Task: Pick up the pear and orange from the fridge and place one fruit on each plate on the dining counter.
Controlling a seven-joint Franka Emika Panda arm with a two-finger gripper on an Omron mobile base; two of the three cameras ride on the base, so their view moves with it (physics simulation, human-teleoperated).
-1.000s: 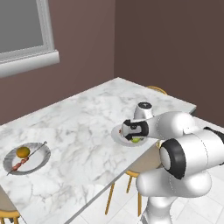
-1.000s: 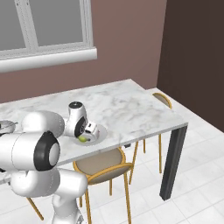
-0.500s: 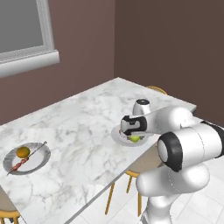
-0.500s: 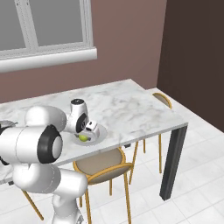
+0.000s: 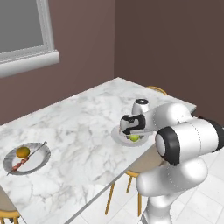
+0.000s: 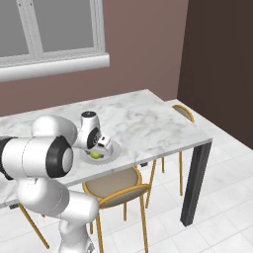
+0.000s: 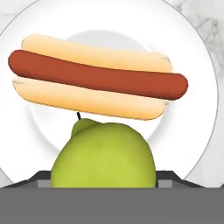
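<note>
While my pincer (image 5: 134, 134) hangs low over the plate (image 7: 199, 127) at the near edge of the surface (image 5: 83, 127), I cannot tell if it grips the pear (image 7: 104, 155). I should let go gently, beside the hot dog (image 7: 94, 81), then lift straight up.

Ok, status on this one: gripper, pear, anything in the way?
Gripper low over near plate. Pear at its tips, beside hot dog; grip unclear. Nothing blocking.

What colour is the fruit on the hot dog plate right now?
Bright yellow-green: it is the pear, seen best in the hand view, beside the hot dog.
</note>
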